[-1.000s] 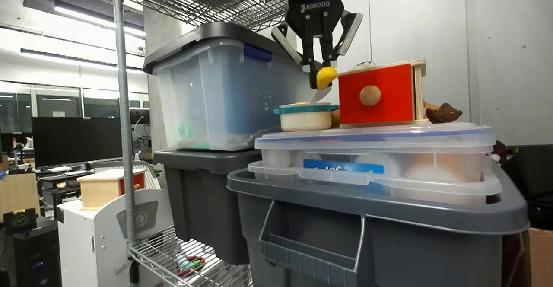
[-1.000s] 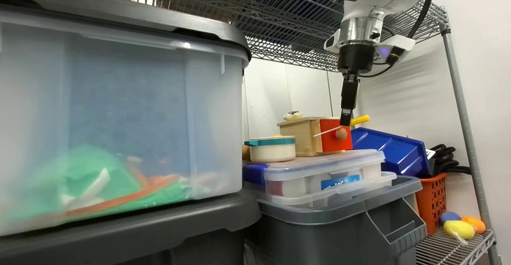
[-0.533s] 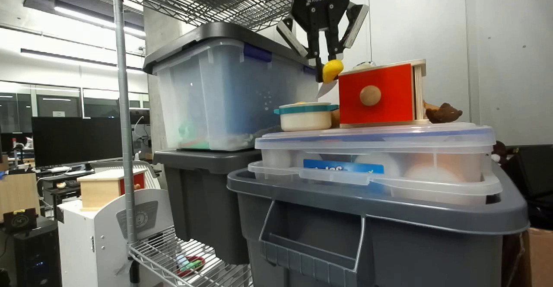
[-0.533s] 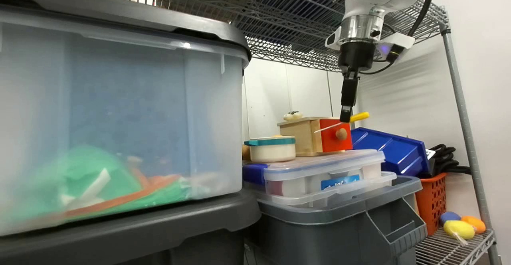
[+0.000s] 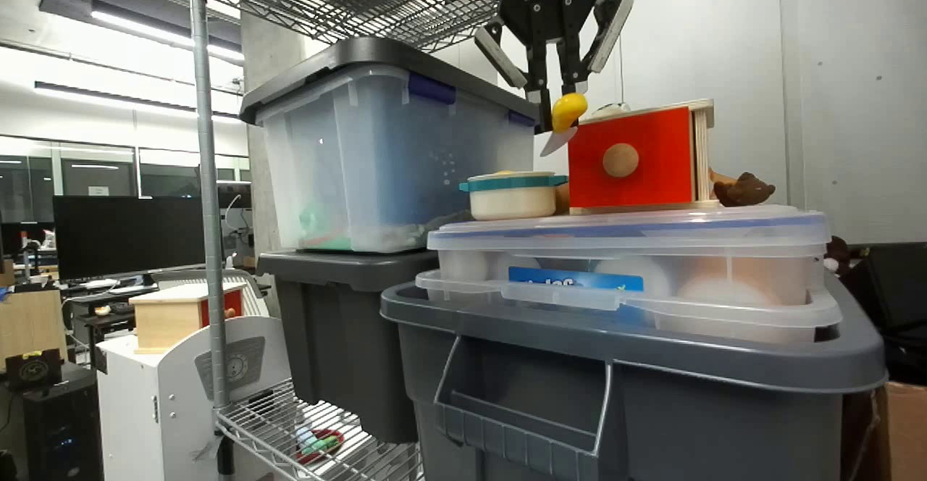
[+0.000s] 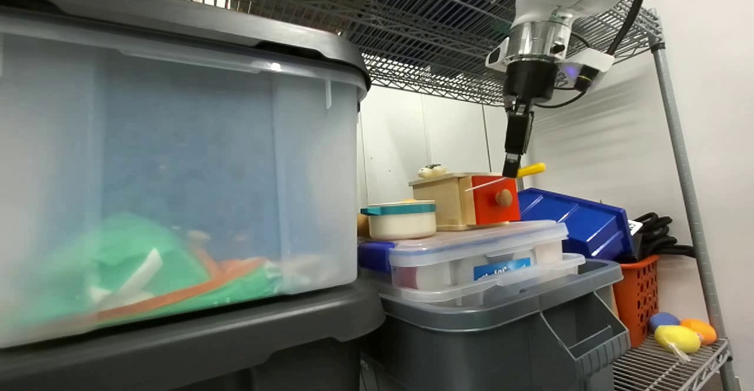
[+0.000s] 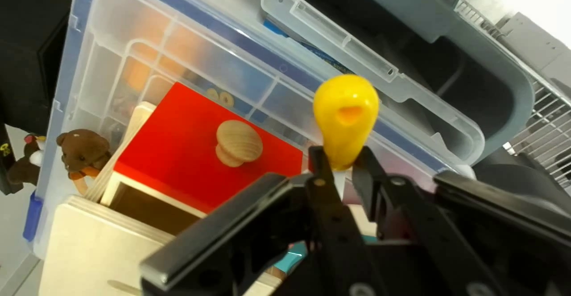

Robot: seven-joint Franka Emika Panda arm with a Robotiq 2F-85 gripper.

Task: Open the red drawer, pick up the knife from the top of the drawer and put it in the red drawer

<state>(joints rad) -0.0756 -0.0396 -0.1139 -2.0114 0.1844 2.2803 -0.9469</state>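
Gripper (image 7: 342, 160), one: hanging point-down, its jaws are pinching the knife (image 7: 343, 131), apparently near where handle (image 6: 531, 169) is meeting blade (image 5: 559, 140).

Knife, small: its yellow handle is jutting from the jaws to the side that the knob (image 7: 243, 139) is facing; its pale blade is sloping down behind them.

Red drawer (image 7: 192, 153), one: just beside the jaws, it is standing partly out of the wooden box (image 7: 93, 247), a dark gap (image 7: 149, 209) showing behind its red front.

Pot (image 5: 513, 202), cream with teal rim: is sitting below the jaws, beside the box.

Clear tub (image 5: 652, 245), lidded: is lying farther below the jaws, bearing pot and box.

Likely faults. Knife swivelling or slipping: the jaws are seemingly gripping a smooth, rounded piece at one narrow spot. Knife dropping onto pot or tub: the jaws, if releasing here, would be letting go to one side of the gap. Knife jamming across the gap: that space is looking tight for its length. Drawer being pushed in: blade or jaws may be bumping the red front.
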